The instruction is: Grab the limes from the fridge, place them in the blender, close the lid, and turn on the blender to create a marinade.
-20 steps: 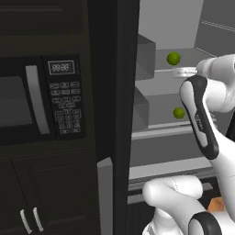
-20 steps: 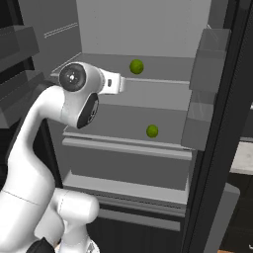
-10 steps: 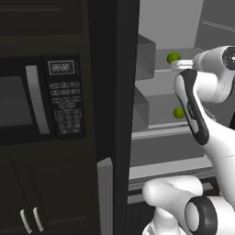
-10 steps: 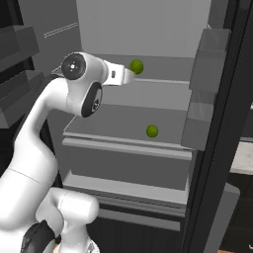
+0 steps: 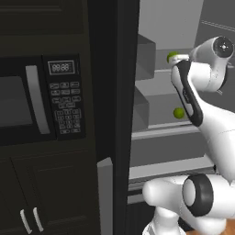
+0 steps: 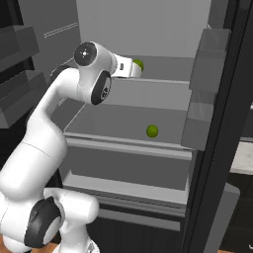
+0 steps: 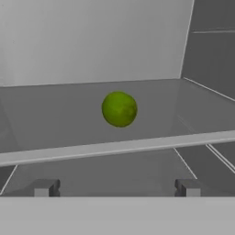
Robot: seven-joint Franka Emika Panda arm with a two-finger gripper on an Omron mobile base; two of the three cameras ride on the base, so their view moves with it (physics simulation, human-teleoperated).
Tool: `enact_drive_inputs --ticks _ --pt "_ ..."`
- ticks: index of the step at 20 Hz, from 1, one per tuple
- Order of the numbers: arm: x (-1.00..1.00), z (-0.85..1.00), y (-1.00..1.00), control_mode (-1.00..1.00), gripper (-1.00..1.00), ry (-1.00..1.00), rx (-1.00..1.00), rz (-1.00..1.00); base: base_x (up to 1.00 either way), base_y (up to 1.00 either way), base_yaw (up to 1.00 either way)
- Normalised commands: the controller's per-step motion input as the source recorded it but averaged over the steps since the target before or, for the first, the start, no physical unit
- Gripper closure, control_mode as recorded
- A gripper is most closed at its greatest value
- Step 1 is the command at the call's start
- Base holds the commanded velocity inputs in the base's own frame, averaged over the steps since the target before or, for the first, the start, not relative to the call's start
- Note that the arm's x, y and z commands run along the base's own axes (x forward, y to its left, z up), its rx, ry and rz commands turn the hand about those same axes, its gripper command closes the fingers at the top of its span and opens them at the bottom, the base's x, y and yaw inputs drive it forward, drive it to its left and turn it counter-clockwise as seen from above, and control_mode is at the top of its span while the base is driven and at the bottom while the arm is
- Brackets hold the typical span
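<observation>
The fridge (image 6: 111, 122) stands open. One lime (image 7: 119, 109) lies on its upper shelf, straight ahead of my gripper (image 7: 117, 188) and a short way beyond the shelf's front edge. The two dark fingertips (image 7: 46, 187) stand wide apart with nothing between them, so the gripper is open. In the base views my white hand reaches in at that shelf, and this lime (image 6: 139, 64) (image 5: 172, 56) peeks out just past it. A second lime (image 6: 152, 131) (image 5: 178, 112) rests on the shelf below. The blender and the lid are out of view.
The fridge door with grey bins (image 6: 206, 59) hangs open on the right. Left of the fridge, a black microwave with keypad (image 5: 64, 98) sits in dark cabinetry. A grey bin (image 5: 146, 57) juts at the fridge's left side near the arm.
The arm has stretched further into the fridge, and the hand has come up close to the lime on the upper shelf. Both limes lie where they were. The gripper has stayed open.
</observation>
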Motion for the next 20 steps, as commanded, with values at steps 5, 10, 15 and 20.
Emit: enact_drive_inputs --ticks 5,10,15,20 --pt "0.39 0.0 -0.05 -1.0 -1.0 0.09 0.0 0.0 0.0 0.0 0.0" --pt "0.49 0.0 0.0 -1.0 -1.0 0.1 0.0 0.0 0.0 0.0 0.0" --pt "0.5 -0.02 -0.03 -1.0 -1.0 0.07 0.01 0.0 0.0 0.0 0.0" --pt "0.46 -0.06 -0.09 -1.0 -1.0 0.01 0.02 0.0 0.0 0.0 0.0"
